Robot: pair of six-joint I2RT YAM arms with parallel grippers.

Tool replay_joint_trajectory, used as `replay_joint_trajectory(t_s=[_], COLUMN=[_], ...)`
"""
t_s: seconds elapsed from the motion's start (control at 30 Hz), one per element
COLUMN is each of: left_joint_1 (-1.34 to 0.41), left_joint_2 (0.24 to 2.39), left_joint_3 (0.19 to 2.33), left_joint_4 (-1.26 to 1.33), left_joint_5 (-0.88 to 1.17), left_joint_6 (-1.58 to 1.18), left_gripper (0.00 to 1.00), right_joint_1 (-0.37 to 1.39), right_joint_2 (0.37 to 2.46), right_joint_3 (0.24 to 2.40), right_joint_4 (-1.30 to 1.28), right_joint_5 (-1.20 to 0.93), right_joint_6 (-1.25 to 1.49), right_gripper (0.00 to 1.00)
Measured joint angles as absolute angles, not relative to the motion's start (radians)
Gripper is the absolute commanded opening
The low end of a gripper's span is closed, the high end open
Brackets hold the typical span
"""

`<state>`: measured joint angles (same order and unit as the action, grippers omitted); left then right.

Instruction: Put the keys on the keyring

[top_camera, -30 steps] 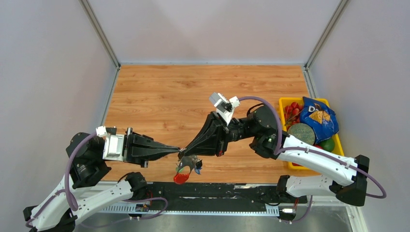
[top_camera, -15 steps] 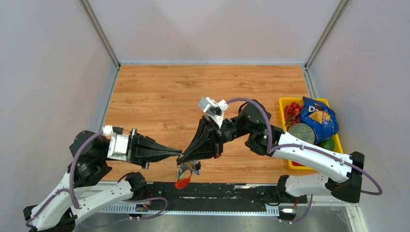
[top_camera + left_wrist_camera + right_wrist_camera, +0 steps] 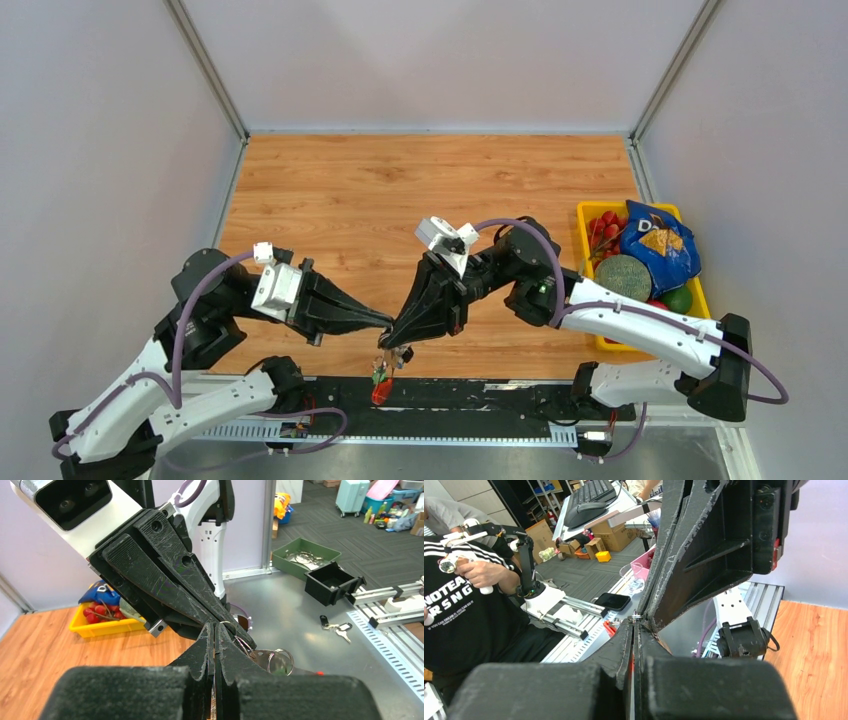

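Where their tips meet over the near edge of the surface (image 3: 400, 190), left pincer (image 3: 387, 323) and right pincer (image 3: 388, 343) are both pressed together; the keyring (image 3: 383, 375) dangles below, its holder unclear.

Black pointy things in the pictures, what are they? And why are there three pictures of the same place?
They are the ends of two robot arms, bolted at the near edge of a wooden table. Each pointed black pincer is called an end effector. One picture looks down from above. The other two come from small cameras riding on each wrist, so you see that arm's own fingers up close. The left end effector and the right end effector are both pinched shut, with their tips almost meeting. Under them a bunch of thin metal rings with a red oval tag hangs in the air. The right one seems to hold it. At the right sits a yellow plastic bin with a blue snack bag and small red things inside.
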<state>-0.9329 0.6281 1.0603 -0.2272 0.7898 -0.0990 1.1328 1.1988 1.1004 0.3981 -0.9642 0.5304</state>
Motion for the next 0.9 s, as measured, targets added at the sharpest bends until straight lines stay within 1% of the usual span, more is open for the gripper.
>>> replay_joint_trajectory(t_s=[0.27,0.4,0.47,0.5,0.57,0.6,0.73,0.8,0.9], left_joint_1=[-0.936,-0.938,-0.942,-0.943,-0.946,-0.948,-0.949,-0.949,-0.949], left_joint_2=[0.67,0.719,0.746,0.76,0.791,0.805,0.86,0.882,0.92], left_joint_3=[1.077,1.114,1.136,1.147,1.174,1.187,1.236,1.253,1.287], left_joint_4=[-0.193,-0.197,-0.204,-0.208,-0.218,-0.221,-0.224,-0.227,-0.244], left_joint_5=[0.832,0.863,0.875,0.88,0.889,0.89,0.89,0.893,0.904], left_joint_6=[-0.126,-0.132,-0.133,-0.134,-0.138,-0.141,-0.15,-0.152,-0.152], left_gripper=[0.01,0.06,0.1,0.13,0.22,0.28,0.42,0.46,0.5], right_joint_1=[1.132,1.131,1.131,1.131,1.131,1.131,1.132,1.132,1.133], right_joint_2=[1.184,1.169,1.159,1.154,1.143,1.141,1.133,1.124,1.112], right_joint_3=[1.026,0.973,0.942,0.926,0.899,0.89,0.863,0.838,0.807], right_joint_4=[0.602,0.732,0.801,0.833,0.891,0.919,1.018,1.076,1.135], right_joint_5=[-0.976,-0.968,-0.955,-0.949,-0.936,-0.932,-0.919,-0.907,-0.89], right_joint_6=[0.546,0.548,0.544,0.54,0.527,0.521,0.503,0.492,0.472], right_gripper=[0.0,0.0,0.0,0.0,0.0,0.0,0.0,0.0,0.0])
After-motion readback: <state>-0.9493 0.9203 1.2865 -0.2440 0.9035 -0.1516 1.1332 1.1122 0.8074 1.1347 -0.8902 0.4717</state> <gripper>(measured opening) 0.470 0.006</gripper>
